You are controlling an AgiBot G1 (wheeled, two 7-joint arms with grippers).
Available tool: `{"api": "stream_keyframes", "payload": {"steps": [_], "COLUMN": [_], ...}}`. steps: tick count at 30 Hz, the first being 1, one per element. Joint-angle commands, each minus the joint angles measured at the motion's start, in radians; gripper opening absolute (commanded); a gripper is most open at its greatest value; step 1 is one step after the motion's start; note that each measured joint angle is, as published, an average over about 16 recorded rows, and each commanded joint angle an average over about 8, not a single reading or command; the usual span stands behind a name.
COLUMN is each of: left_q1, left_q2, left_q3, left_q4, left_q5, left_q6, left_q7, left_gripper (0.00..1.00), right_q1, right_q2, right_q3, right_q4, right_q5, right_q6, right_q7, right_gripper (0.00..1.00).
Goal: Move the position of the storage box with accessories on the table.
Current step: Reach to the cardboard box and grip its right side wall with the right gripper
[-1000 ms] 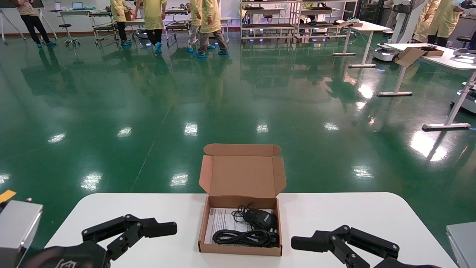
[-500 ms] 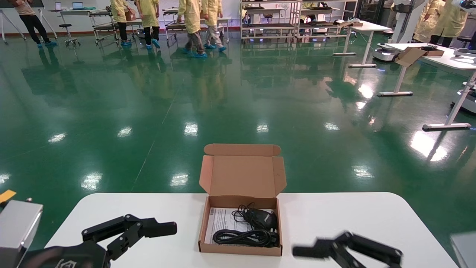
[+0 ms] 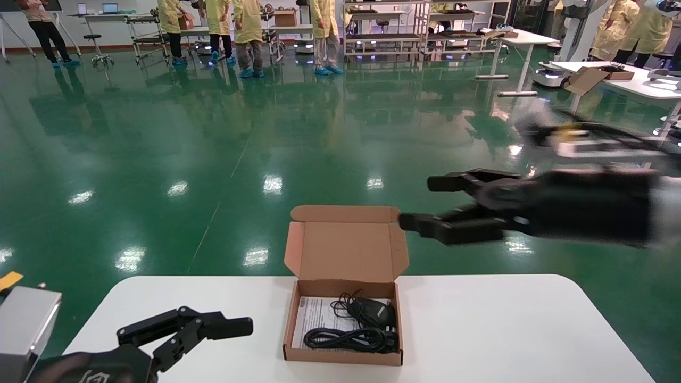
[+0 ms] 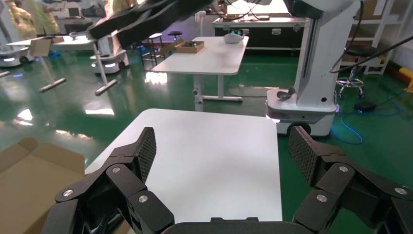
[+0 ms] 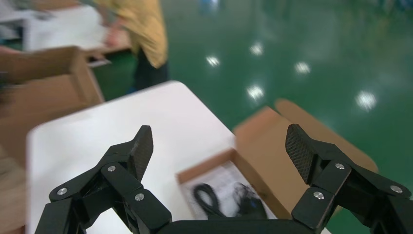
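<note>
The box (image 3: 343,330) sits on the white bench (image 3: 505,330), near the middle and close to the back edge. Its lid (image 3: 346,250) stands up at the back, wide open. Inside lie a black power adapter (image 3: 376,313) at the back, a coiled black cable (image 3: 348,339) in front of it, and a white paper (image 3: 319,319) under them on the left side. The right pincer (image 3: 420,205) is up in the air, high over the bench, off to the right of the lid. It points to the left, and its lower finger tip is just beside the top right corner of the lid. Its fingers are spread wide and hold nothing. The right wrist view looks down between the two black fingers (image 5: 141,148) at the box (image 5: 253,146) far below. The left pincer (image 3: 234,327) rests high over the bench, left of the box and apart from it. It is wide open too and holds nothing. In the left wrist view the left pincer (image 4: 221,146) points over the bare bench (image 4: 209,146), with a bit of the box (image 4: 34,175) at the side.
</note>
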Motion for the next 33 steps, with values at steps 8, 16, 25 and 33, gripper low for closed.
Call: {"api": "stream_keyframes", "payload": {"steps": [8, 16, 25, 33], "left_q1": [0.0, 0.0, 0.0, 0.0], "left_q2": [0.0, 0.0, 0.0, 0.0], "left_q3": [0.0, 0.0, 0.0, 0.0], "left_q4": [0.0, 0.0, 0.0, 0.0], "left_q5": [0.0, 0.0, 0.0, 0.0], "left_q6": [0.0, 0.0, 0.0, 0.0], "left_q7": [0.0, 0.0, 0.0, 0.0], "left_gripper": [1.0, 1.0, 1.0, 1.0], "right_q1": [0.111, 0.072, 0.005, 0.029], "right_q2": [-0.252, -0.347, -0.372, -0.32], "right_q3": [-0.1, -0.121, -0.093, -0.094], "right_q4": [-0.392, -0.53, -0.553, -0.579], "right_q5": [-0.175, -0.208, -0.169, -0.17], "right_q6": [0.215, 0.357, 0.39, 0.379], "right_q7": [-0.035, -0.016, 0.017, 0.041], "right_gripper": [1.0, 1.0, 1.0, 1.0]}}
